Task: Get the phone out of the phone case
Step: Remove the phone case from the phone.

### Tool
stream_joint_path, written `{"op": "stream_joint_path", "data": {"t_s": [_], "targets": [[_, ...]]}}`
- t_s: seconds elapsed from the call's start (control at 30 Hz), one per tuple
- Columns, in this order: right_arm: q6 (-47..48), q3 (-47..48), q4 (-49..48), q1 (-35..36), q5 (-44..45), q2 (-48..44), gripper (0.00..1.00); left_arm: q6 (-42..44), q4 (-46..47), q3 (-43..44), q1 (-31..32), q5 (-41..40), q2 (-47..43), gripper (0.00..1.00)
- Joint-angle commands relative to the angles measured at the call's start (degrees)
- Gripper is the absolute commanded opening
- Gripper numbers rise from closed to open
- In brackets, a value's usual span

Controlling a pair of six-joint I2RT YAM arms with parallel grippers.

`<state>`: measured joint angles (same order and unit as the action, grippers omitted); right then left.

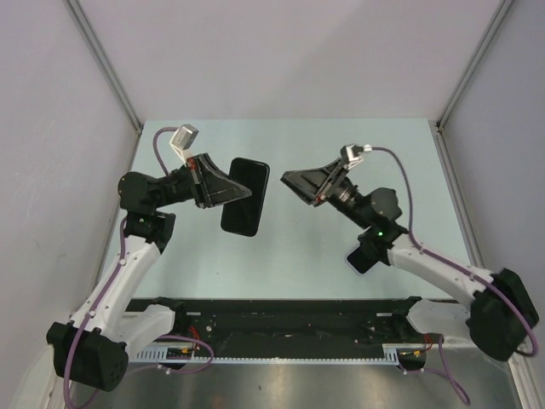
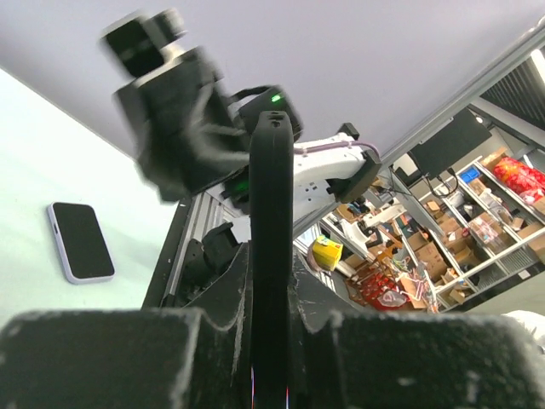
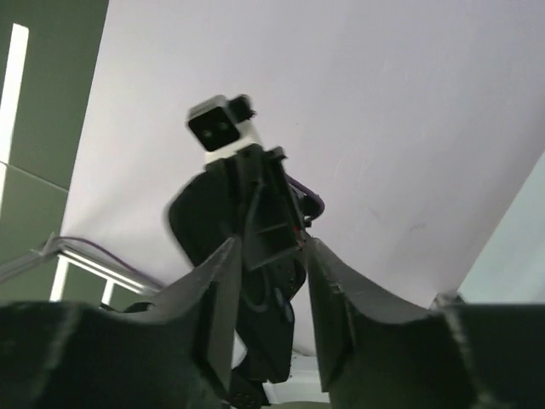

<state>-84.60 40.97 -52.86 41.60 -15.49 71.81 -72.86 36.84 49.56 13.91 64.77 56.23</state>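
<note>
Black-screened, pale-edged phone [image 1: 360, 258] flat on the desk [image 1: 289, 256], nearest the arm bases, partly hidden from above by the right arm. Farther out and lifted clear of the desk, black phone case [image 1: 245, 198] pinched at one long edge in the left jaws, closed narrowly on it. Beyond that gap, right jaws parted a little, gripping nothing, facing the case without touching it.

Judging by this layout, phone already free of the case, with only the tidy finish left. Keep the left grip firm, lower the case onto bare desk well apart from the phone, and let go only once it rests. Lift the right arm away without brushing the phone beneath it.

Only from the left wrist: phone [image 2: 81, 241] seen whole, screen up, and case [image 2: 271, 256] edge-on and thin. From the right wrist: no phone at all, just its own fingers [image 3: 217, 298] apart. Spacing between the arms readable from the top view alone.
</note>
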Motion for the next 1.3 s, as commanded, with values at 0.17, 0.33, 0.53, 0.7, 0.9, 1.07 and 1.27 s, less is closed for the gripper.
{"op": "stream_joint_path", "data": {"t_s": [0.17,0.33,0.53,0.7,0.9,1.07,1.27], "targets": [[24.2,13.4,19.6,-4.3,-15.9,-3.8,0.68,3.8,-4.8,-0.2,0.2,-0.9,-0.6,0.0],[25.6,17.5,18.3,-3.7,-18.8,-0.2,0.68,5.9,-9.1,0.2,0.2,-1.0,-1.3,0.0],[24.2,18.4,14.6,-3.5,-21.5,2.1,0.63,6.9,-10.7,0.4,0.2,-0.8,-1.4,0.0],[22.6,18.9,12.4,-3.5,-22.8,3.1,0.54,7.0,-10.7,0.2,0.2,-0.8,-1.0,0.0],[18.9,19.2,7.3,-3.8,-23.9,5.0,0.38,6.9,-10.6,0.4,0.2,-0.7,-1.0,0.0],[17.4,19.3,5.2,-3.9,-24.0,5.9,0.33,7.1,-10.8,0.3,0.2,-0.6,-1.3,0.0],[16.1,19.1,5.9,-4.3,-24.2,5.5,0.0,7.6,-11.0,0.3,0.2,-0.6,-1.7,0.0]]}}
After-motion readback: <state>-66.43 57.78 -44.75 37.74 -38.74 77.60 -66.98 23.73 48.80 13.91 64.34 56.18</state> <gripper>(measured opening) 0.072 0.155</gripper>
